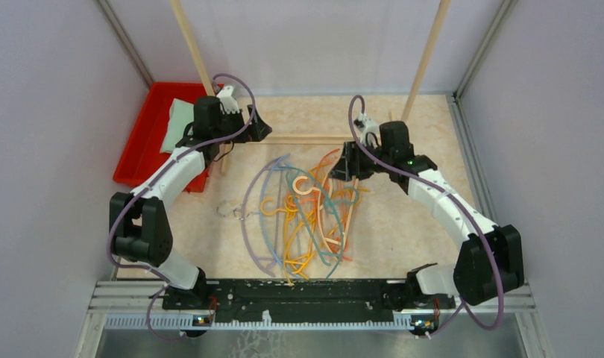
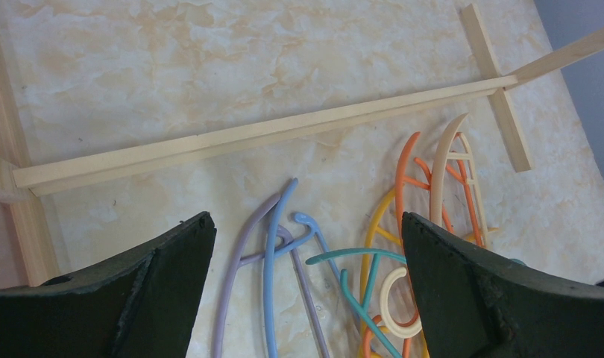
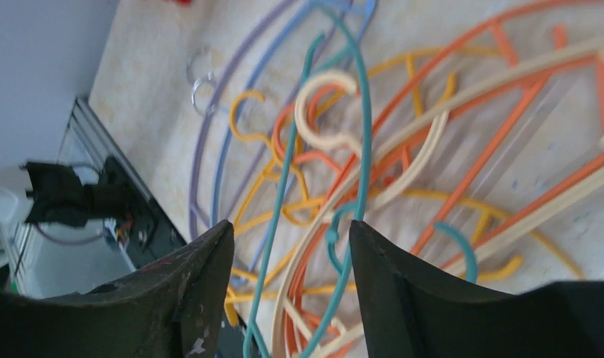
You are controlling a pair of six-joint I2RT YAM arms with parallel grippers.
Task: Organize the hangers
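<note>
Jaws spread, both empty: L gripper (image 2: 306, 224) near rack bar (image 2: 247, 138), R gripper (image 3: 290, 239) over teal hanger (image 3: 366, 149) on tabletop (image 3: 150, 60).

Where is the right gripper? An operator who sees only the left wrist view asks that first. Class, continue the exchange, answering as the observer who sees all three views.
Observer: The right gripper hangs open over the hangers, gripping none of them.
Operator: What sits off the left side of my frame?
Observer: A red bin at the far left, with something pale green inside.
Operator: Is anything loose beside the pile?
Observer: Small silvery wire loops lie just left of the lavender hanger.
</note>
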